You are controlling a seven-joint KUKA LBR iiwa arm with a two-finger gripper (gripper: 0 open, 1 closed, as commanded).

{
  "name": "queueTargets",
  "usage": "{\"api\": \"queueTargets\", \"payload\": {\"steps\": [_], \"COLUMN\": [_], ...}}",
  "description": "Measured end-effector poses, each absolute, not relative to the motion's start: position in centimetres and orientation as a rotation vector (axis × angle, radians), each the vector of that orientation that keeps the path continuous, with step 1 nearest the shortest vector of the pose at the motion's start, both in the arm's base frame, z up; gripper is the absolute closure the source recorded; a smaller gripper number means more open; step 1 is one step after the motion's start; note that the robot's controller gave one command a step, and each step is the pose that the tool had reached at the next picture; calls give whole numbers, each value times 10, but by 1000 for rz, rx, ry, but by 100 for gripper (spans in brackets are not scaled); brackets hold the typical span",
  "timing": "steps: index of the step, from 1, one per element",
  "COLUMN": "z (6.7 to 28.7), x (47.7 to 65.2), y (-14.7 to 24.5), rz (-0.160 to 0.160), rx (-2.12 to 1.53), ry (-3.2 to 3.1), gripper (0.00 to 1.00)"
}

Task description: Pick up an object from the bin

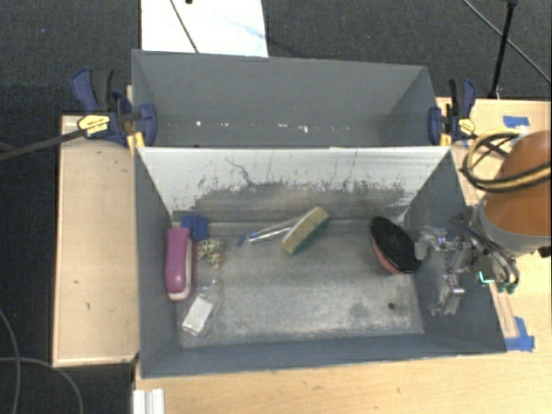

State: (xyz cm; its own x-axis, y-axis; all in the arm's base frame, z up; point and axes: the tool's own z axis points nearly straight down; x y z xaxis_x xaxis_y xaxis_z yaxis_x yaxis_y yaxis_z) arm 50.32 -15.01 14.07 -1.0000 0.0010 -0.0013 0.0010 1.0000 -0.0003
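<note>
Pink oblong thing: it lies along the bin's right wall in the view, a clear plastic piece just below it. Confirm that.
Wrong side. The camera view shows the pink oblong thing along the bin's left wall, a clear plastic piece just below it.

The bin (328,300) is matt grey metal, its floor and back wall scuffed pale. The pink case (178,263) looks smooth plastic, the yellow-green sponge (306,229) rough, the gripper (444,300) bare shiny metal.

Grey bin (285,102), pink block (178,261), olive-yellow sponge (306,229), black-and-red disc (393,246), blue piece (195,226)
</note>
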Motion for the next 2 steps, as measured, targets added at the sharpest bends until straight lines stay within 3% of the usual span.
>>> {"api": "queueTargets", "payload": {"steps": [1, 2], "z": [95, 99], "x": [576, 574], "y": [-147, -149], "rz": [-1, -5], "rx": [-15, -20], "ry": [3133, 3136], "gripper": [0, 100]}}
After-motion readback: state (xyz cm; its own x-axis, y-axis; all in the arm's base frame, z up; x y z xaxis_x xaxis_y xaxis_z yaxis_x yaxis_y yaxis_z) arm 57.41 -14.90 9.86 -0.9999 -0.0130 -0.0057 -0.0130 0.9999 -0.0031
